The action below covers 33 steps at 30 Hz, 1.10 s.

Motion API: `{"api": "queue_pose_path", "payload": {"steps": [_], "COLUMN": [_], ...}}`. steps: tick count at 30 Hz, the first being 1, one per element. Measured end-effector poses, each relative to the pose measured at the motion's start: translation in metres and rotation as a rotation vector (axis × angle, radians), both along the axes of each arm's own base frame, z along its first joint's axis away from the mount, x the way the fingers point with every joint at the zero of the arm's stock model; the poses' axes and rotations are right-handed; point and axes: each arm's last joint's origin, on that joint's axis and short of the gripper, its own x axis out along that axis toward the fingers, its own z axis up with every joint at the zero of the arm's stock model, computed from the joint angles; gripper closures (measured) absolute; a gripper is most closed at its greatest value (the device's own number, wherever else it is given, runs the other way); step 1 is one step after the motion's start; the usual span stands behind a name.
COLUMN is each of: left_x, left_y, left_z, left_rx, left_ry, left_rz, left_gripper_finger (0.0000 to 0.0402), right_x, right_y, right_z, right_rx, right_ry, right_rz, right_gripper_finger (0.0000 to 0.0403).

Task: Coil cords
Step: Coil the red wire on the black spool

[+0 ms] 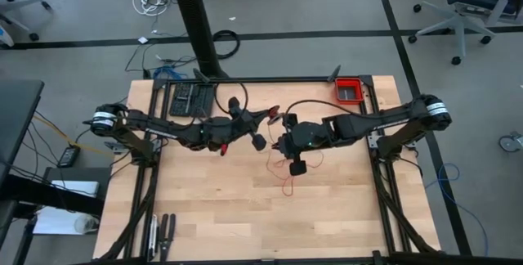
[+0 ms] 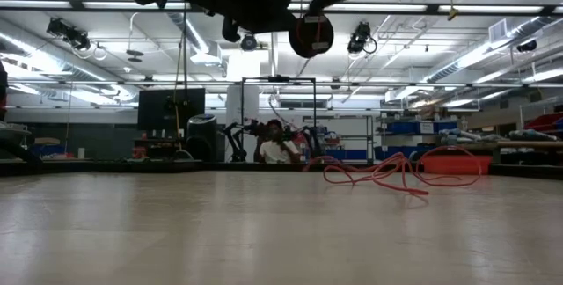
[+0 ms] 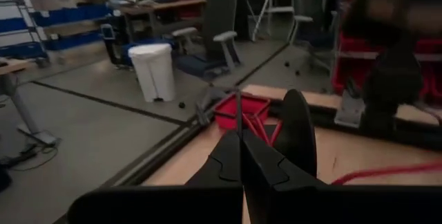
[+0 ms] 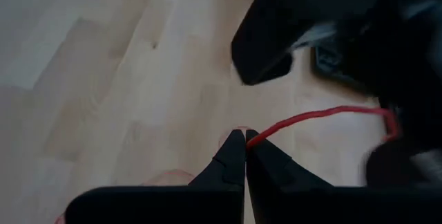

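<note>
Your red cord (image 1: pixel 288 185) lies in loose wavy loops on the wooden table (image 1: pixel 245 224), just below the middle where the two grippers meet. From the low view you see it as a tangle of thin red strands (image 2: pixel 396 172) resting on the tabletop, with one part rising toward the arms overhead. In the right wrist view a length of it (image 4: pixel 311 117) runs from the closed tips across to the other arm.

Your right gripper (image 4: pixel 245 141) has its fingers pressed together, pinching the cord at the very tips. Your left gripper (image 3: pixel 242 141) is also closed tight, with a dark round-sided spool of red cord held in its tips; it is raised above the table centre, facing the red bin (image 3: pixel 242 111) at the far corner.
</note>
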Motion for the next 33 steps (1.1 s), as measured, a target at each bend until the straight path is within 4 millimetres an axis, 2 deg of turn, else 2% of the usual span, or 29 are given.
{"api": "queue_pose_path", "payload": {"steps": [4, 8, 15, 19, 22, 27, 33], "left_x": [0.000, 0.000, -0.005, -0.004, -0.001, 0.002, 0.000], "left_y": [-0.001, -0.002, -0.003, -0.006, -0.008, -0.008, -0.007], "left_z": [-0.005, -0.011, -0.011, -0.003, 0.010, 0.026, 0.039], "left_rx": [-0.002, -0.001, 0.009, -0.008, -0.025, -0.020, 0.030], "left_ry": [0.052, 0.124, 0.180, 0.161, 0.101, 0.001, -0.097], "left_rz": [-0.034, -0.059, -0.081, -0.215, -0.291, -0.299, -0.254], "left_gripper_finger": [0.0401, 0.0401, 0.0401, 0.0401, 0.0401, 0.0401, 0.0401], "right_x": [0.001, -0.007, -0.045, -0.062, -0.066, -0.062, -0.055], "right_y": [-0.003, -0.007, -0.020, -0.025, -0.026, -0.022, -0.013], "right_z": [0.016, 0.026, 0.033, 0.033, 0.025, 0.002, -0.032], "right_rx": [-0.063, -0.118, -0.104, -0.131, -0.130, -0.121, -0.081], "right_ry": [-0.026, 0.007, 0.123, 0.162, 0.177, 0.168, 0.015], "right_rz": [-0.028, -0.091, -0.298, -0.443, -0.479, -0.474, -0.449], "right_gripper_finger": [0.0403, 0.0403, 0.0403, 0.0403, 0.0403, 0.0403, 0.0402]}}
